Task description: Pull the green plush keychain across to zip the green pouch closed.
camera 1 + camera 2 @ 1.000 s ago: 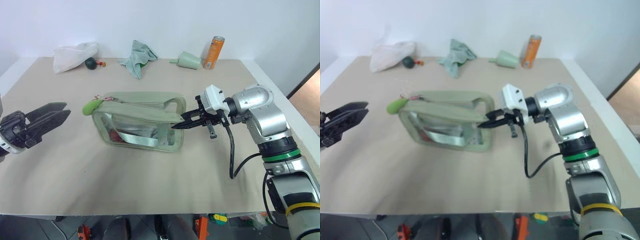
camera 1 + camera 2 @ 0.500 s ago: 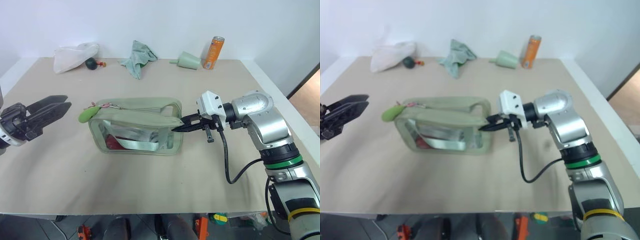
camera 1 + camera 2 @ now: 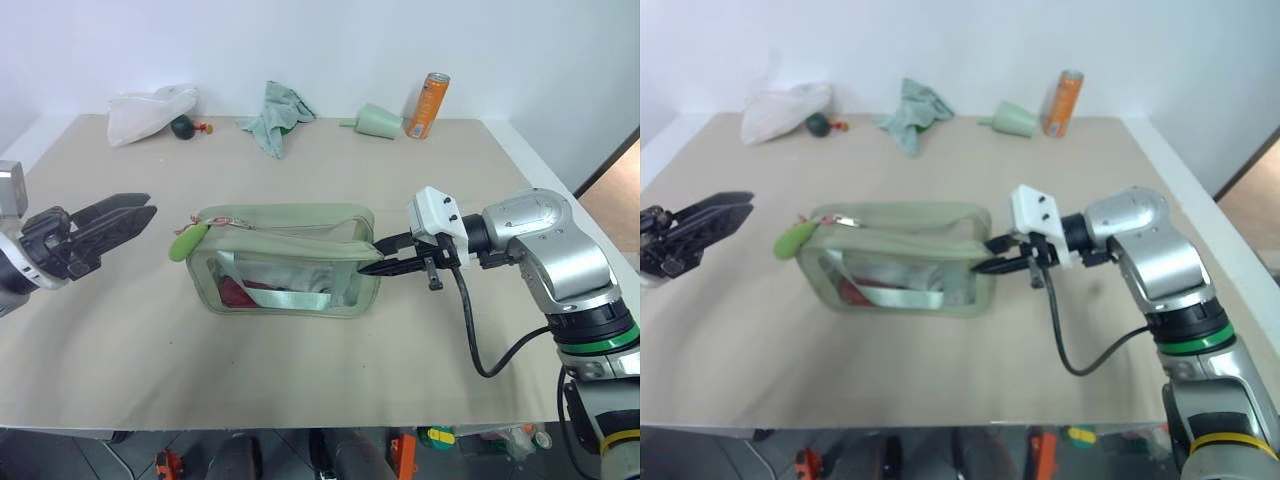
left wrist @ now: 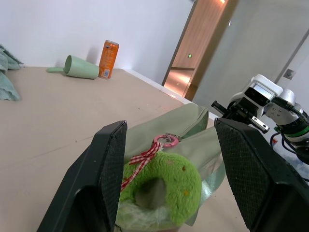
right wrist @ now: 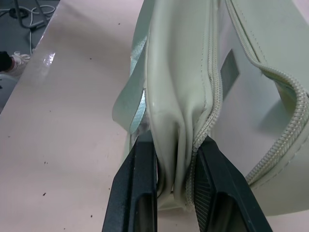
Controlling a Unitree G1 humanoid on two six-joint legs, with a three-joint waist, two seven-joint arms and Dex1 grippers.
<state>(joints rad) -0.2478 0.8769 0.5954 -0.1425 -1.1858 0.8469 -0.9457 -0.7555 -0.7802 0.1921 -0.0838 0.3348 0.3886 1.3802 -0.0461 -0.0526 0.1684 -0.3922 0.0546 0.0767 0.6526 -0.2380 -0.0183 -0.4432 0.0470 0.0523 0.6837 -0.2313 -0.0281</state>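
**Pouch pinned at one end, plush pull not yet gripped**

Head view: green pouch (image 3: 285, 262) mid-counter (image 3: 420, 360); green plush keychain (image 3: 187, 241) at its left end.

Left wrist: left hand (image 4: 169, 164) spread wide, short of the soft, squashy plush.

Right wrist: right hand (image 5: 169, 193) apparently pinching limp fabric beside the zipper.

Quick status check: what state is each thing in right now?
green pouch: upright, zipper open.
green plush keychain: hanging at the pouch's left end.
left gripper: open, short of the keychain.
right gripper: pinching the pouch's right end.
orange can: upright.
green cup: lying on its side.
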